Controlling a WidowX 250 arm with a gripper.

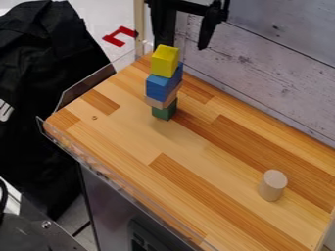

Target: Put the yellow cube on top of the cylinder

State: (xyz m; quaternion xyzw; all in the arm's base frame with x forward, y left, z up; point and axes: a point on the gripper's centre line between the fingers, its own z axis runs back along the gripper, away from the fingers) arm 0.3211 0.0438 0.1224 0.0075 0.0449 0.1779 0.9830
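End effector [184, 46] hangs near wooden tabletop [131, 130] and wall [281, 61].

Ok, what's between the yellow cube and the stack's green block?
Under the yellow cube: blue, one block or more, then a tan piece on the green block, in the camera view.

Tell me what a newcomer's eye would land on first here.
Probably the bright yellow cube, topping a stack of blue, tan and green blocks at the upper left of the wooden counter. Next, the black gripper, open at the view's top edge. Then the pale cylinder, upright at lower right.
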